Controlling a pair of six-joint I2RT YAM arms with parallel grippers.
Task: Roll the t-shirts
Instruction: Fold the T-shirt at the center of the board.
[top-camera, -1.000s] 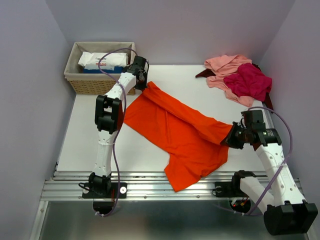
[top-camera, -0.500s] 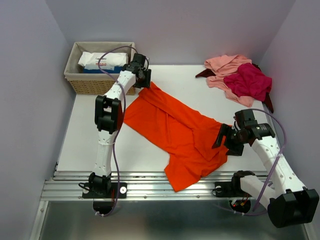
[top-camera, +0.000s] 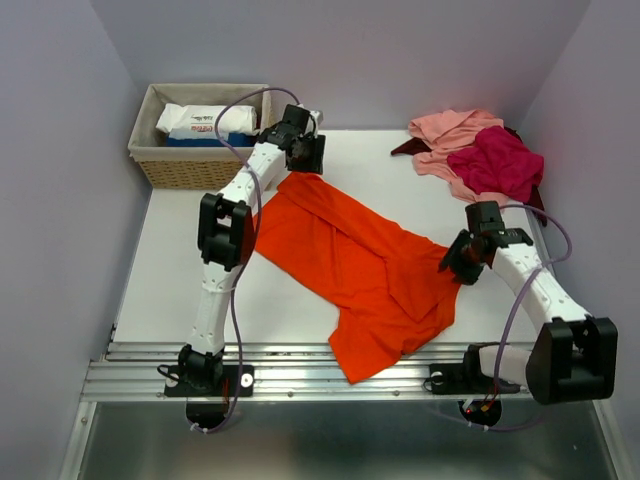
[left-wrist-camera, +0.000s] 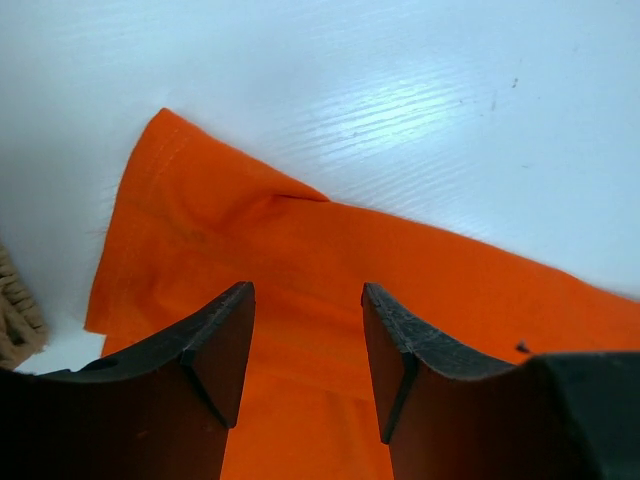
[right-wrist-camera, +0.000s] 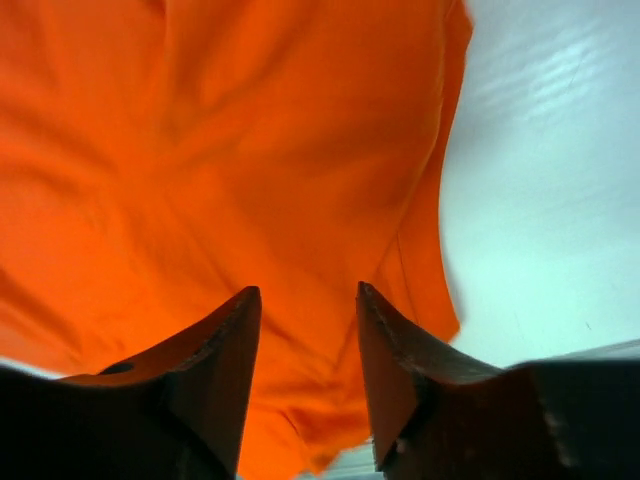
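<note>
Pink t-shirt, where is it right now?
In the top view, the salmon pink t-shirt lies crumpled at the far right corner of the table, partly under the magenta t-shirt.

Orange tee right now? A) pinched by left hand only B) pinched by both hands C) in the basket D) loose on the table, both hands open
D: the orange tee lies spread on the table, and the wrist views show the left hand and right hand open over it, nothing pinched.
</note>
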